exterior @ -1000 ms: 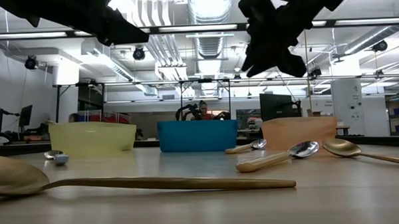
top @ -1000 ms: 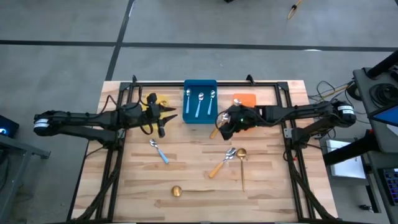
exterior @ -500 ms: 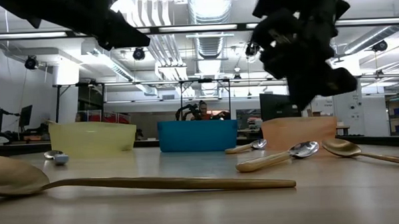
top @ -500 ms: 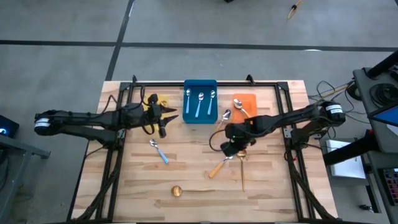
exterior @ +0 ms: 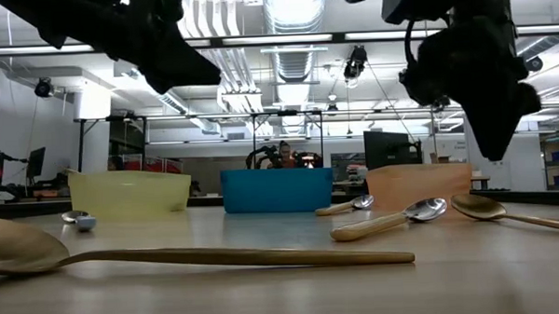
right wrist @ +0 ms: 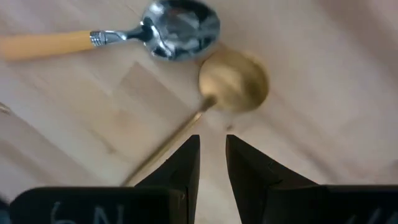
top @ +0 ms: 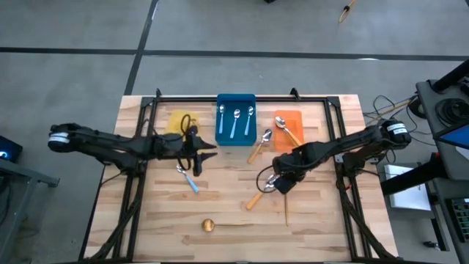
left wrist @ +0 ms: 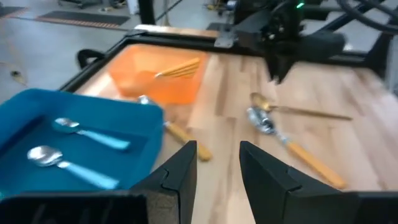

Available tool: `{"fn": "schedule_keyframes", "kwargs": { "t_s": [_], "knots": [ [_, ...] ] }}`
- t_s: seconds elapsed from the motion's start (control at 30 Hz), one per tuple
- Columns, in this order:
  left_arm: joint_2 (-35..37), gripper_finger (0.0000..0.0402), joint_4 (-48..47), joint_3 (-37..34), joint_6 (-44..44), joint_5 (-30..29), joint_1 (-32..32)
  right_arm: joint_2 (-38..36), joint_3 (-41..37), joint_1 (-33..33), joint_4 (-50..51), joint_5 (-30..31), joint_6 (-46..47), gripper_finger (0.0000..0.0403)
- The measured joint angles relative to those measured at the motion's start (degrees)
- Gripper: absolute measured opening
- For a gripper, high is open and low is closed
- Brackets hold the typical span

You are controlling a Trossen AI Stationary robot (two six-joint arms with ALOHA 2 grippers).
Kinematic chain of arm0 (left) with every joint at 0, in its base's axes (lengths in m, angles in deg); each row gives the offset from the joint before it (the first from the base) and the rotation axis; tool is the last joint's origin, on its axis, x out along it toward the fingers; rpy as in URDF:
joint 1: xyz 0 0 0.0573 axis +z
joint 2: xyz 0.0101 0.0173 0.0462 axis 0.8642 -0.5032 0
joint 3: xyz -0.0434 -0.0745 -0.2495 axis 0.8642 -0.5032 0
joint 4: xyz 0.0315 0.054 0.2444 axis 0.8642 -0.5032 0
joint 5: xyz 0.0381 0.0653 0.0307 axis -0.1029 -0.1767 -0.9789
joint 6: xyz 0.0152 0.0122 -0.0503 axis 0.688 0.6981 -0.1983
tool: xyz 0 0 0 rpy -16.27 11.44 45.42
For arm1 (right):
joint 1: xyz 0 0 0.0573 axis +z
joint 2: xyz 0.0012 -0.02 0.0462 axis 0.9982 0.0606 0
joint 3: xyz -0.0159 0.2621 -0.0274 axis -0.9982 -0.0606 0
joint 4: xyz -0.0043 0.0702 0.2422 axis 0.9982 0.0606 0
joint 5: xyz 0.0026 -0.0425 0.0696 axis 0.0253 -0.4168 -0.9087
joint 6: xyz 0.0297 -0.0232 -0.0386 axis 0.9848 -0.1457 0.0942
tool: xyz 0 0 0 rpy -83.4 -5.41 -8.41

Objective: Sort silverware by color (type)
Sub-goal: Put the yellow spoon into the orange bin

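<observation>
Right gripper [right wrist: 212,152], jaws slightly apart and empty, hovers over a thin gold spoon [right wrist: 231,87] lying flat on the worktop [top: 220,205] (light, stiff, likely slippery; best pinched across its slim handle), left gripper [left wrist: 216,163] parted, moving lower.

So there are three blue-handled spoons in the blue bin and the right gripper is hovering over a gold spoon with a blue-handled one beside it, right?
Not quite. The right wrist view shows an orange-handled spoon beside the gold spoon, not a blue-handled one. Otherwise correct: three blue-handled spoons in the blue bin, right gripper above the gold spoon.

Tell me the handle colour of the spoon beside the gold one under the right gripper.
Orange, with a silver bowl; the right wrist view shows it best.
</observation>
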Motion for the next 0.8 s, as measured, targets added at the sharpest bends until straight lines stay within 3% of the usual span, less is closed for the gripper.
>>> {"fn": "schedule_keyframes", "kwargs": {
  "t_s": [0.2,0.6,0.8],
  "knots": [
    [-7.09,0.0102,11.72,0.00,-1.18,-6.07,-6.22,0.00,0.00,5.23,-0.62,10.55,-14.42,0.0068],
    [-23.72,0.0102,31.61,0.06,-7.62,-14.89,-14.82,0.02,0.00,11.37,-1.31,21.47,-15.64,0.0068],
    [-33.97,0.0102,37.54,4.81,-8.61,-20.13,-16.68,0.02,0.00,11.84,-2.29,24.93,-17.50,0.0068]
  ]
}}
